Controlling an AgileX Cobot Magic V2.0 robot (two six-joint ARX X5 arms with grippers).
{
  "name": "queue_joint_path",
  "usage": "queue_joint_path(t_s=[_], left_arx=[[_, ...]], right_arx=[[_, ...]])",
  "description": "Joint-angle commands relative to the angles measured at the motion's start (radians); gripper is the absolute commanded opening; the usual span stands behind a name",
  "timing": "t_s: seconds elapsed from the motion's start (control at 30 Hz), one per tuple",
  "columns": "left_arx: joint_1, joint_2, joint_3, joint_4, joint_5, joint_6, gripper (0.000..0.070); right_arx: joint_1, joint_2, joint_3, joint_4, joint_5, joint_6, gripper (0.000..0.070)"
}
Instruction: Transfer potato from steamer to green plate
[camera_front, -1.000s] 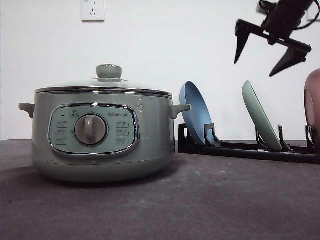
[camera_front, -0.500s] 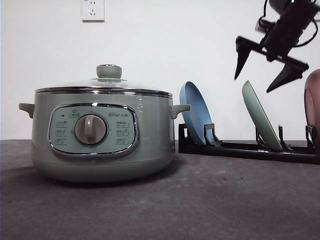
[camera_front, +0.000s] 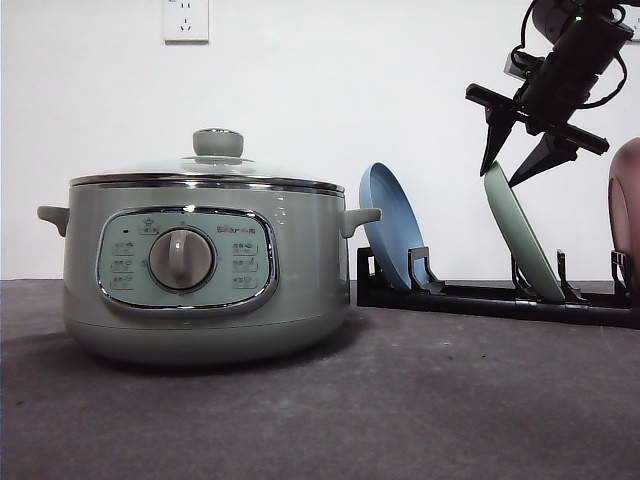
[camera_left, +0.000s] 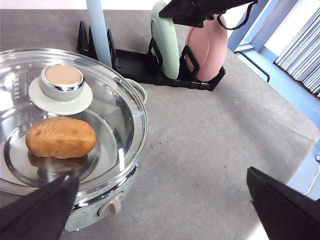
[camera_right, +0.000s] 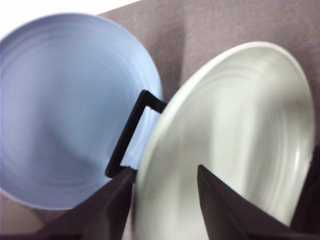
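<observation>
The potato (camera_left: 61, 137), orange-brown and oval, lies inside the steamer (camera_front: 200, 260) under its shut glass lid (camera_left: 115, 115). My left gripper (camera_left: 160, 215) hovers open above the steamer's front, one finger on each side of the view. The green plate (camera_front: 520, 235) stands on edge in a black rack (camera_front: 480, 298). My right gripper (camera_front: 502, 175) is open at the plate's top rim, with one finger on each face of the plate. In the right wrist view the green plate's (camera_right: 235, 135) rim runs between the fingers of the right gripper (camera_right: 166, 170).
A blue plate (camera_front: 388, 225) stands in the rack's left slot and a pink dish (camera_front: 627, 200) in its right slot, close on either side of the green plate. The steamer's lid knob (camera_front: 218, 142) sticks up. The table edge (camera_left: 300, 155) lies to the right.
My right gripper has come down and leftward from above the rack to the green plate's top rim, and its fingers have narrowed. The steamer and plates have not moved.
</observation>
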Motion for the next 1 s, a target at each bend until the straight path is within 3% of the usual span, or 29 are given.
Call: queue_joint_path(t_s=[0.0,0.07,0.17,0.23,0.77,0.97], left_arx=[[-0.004,0.007,0.024,0.009,0.008,0.016,0.0700],[-0.004,0.007,0.024,0.009,0.008,0.016,0.0700],[-0.005,0.007,0.024,0.009,0.008,0.016,0.0700],[-0.005,0.007,0.024,0.006,0.008,0.016,0.0700],[-0.004,0.007,0.024,-0.035,0.008,0.021,0.0700],[-0.004,0.008,0.024,-0.035,0.008,0.036,0.0700]], right_arx=[[0.006,0.013,0.026,0.007,-0.006,0.003,0.0229],[0.010,0.013,0.026,0.011,-0.007,0.003,0.0179],[0.011,0.013,0.026,0.011,-0.007,0.003,0.0047],[0.010,0.013,0.026,0.010,-0.007,0.007,0.0004],[0.009,-0.057,0.028,0.005,-0.010,0.051,0.0004],[0.009,-0.132,0.028,0.005,-0.085,0.062,0.0004]])
